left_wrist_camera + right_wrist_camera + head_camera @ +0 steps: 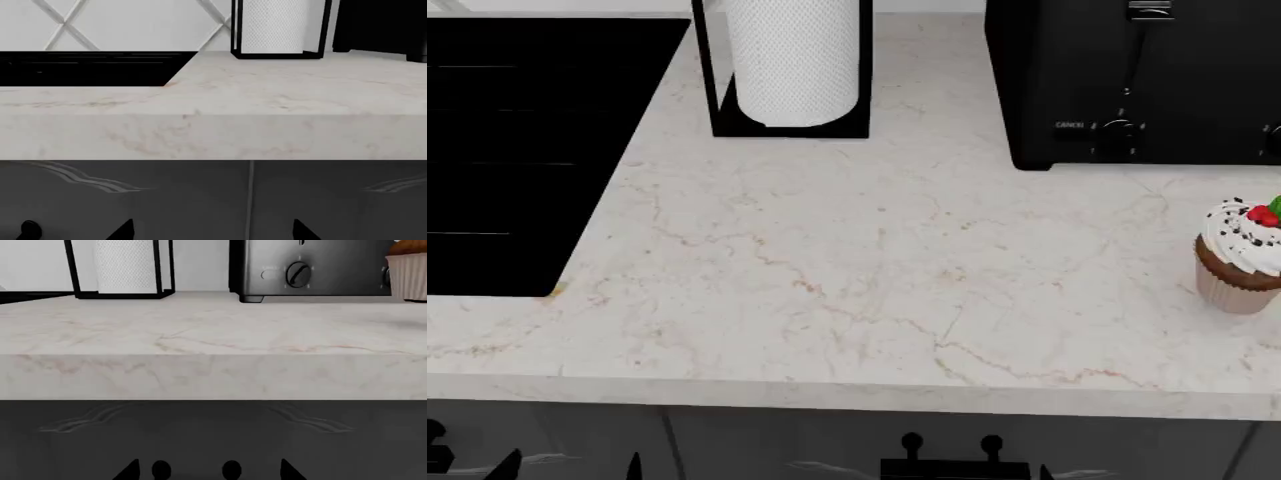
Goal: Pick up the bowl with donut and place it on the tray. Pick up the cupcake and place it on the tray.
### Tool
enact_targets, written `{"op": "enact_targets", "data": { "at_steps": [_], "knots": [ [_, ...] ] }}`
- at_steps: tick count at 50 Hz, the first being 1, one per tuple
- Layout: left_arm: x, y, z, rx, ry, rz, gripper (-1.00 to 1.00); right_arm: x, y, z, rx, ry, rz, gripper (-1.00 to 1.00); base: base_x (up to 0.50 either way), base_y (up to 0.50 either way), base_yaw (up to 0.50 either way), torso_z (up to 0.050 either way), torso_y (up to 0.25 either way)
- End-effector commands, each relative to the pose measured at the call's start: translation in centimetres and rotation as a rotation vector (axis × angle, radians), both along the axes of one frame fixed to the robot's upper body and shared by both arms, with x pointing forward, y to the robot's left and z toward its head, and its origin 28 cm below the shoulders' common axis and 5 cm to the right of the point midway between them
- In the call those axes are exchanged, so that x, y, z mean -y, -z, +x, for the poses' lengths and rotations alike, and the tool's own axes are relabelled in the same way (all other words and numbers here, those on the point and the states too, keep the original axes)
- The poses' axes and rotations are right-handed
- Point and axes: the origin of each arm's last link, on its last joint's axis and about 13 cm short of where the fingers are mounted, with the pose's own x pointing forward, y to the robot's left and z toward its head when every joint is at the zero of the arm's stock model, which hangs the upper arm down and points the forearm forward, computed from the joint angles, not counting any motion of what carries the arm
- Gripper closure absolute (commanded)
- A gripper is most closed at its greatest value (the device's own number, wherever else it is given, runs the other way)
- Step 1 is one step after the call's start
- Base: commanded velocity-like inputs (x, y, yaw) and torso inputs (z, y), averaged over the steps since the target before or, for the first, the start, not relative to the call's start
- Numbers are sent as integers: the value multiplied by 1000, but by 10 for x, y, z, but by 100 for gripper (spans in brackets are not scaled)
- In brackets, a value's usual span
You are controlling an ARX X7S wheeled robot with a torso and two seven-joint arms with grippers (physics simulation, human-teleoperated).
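The cupcake [1240,258], with white specked frosting and a red berry, stands upright on the marble counter at the far right, in front of the toaster. Its pale wrapper also shows at the edge of the right wrist view [408,275]. The bowl, the donut and the tray are out of view. My left gripper [213,231] is open and empty, below the counter's front edge and facing the dark cabinet. It also shows low in the head view [571,466]. My right gripper [210,471] is open and empty too, equally low, left of the cupcake.
A black cooktop [507,150] is set into the counter [868,280] at the left. A paper-towel roll in a black frame [790,65] stands at the back. A black toaster with knobs [1134,80] stands at the back right. Dark cabinet fronts [133,200] lie under the counter's edge.
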Motion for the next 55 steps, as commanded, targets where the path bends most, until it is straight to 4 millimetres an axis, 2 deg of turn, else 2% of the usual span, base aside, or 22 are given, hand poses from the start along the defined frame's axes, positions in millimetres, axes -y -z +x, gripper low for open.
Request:
{"op": "enact_targets", "data": {
  "at_steps": [1,12,18,21,22,25,28,32,36,46,55],
  "knots": [
    [0,-2,-1,0,0,3,-100,0,0,0,0,0,0,-100,0,0,0,0,0],
    [1,-8,-5,19,-17,54,-100,1,-10,-5,43,19,-5,-100,0,0,0,0,0],
    [1,-32,-9,61,3,53,-100,3,-27,-3,78,37,-10,-100,0,0,0,0,0],
    [-1,-49,-11,83,5,46,-100,5,-44,-3,106,49,-16,-100,0,0,0,0,0],
    [-3,-54,-9,85,3,55,-100,8,-55,-2,127,55,-16,-100,0,0,0,0,0],
    [-4,-65,-5,87,6,69,-100,14,-69,0,130,56,-16,-100,0,0,0,0,0],
    [-7,-88,4,87,35,84,-100,18,-80,5,107,50,-30,-100,0,0,0,0,0],
    [-9,-104,16,93,41,107,-100,24,-92,13,87,37,2,-100,0,0,0,0,0],
    [-11,-104,24,87,43,89,-100,26,-99,17,75,-10,125,-100,0,0,0,0,0],
    [-9,-101,18,108,47,75,-100,26,-101,6,116,-23,143,-100,0,-394,0,0,0],
    [-9,-96,19,103,44,72,-100,24,-99,5,121,-22,125,-100,0,-500,0,0,0]
  ]
}}
